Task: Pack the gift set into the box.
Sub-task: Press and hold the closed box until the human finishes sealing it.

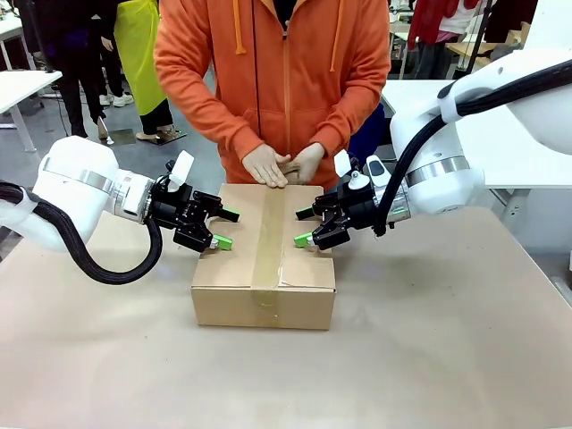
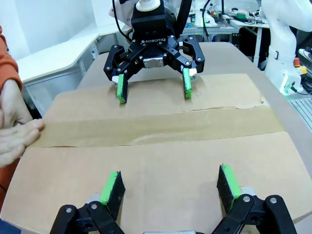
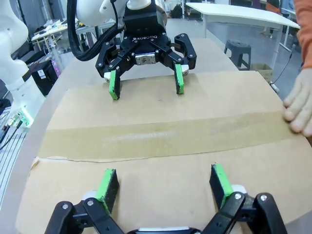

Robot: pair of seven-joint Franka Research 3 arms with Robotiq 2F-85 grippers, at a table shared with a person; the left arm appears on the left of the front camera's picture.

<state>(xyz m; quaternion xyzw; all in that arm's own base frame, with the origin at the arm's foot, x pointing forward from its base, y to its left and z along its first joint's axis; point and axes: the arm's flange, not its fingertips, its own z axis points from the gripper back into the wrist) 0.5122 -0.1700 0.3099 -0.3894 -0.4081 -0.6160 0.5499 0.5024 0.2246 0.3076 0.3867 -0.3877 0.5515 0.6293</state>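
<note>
The brown cardboard box stands mid-table with its flaps closed and a tape strip along the top seam. The gift set is out of view. My left gripper is open over the box's left flap. My right gripper is open over the right flap, facing it across the tape. In the left wrist view my left gripper hovers just above the box top, with the right gripper opposite. The right wrist view mirrors this: right gripper, left gripper. The person's hands rest on the box's far edge.
A person in an orange hoodie stands close behind the box. The tan table has free room in front and to both sides. White tables stand farther back. A stool is off the table's side.
</note>
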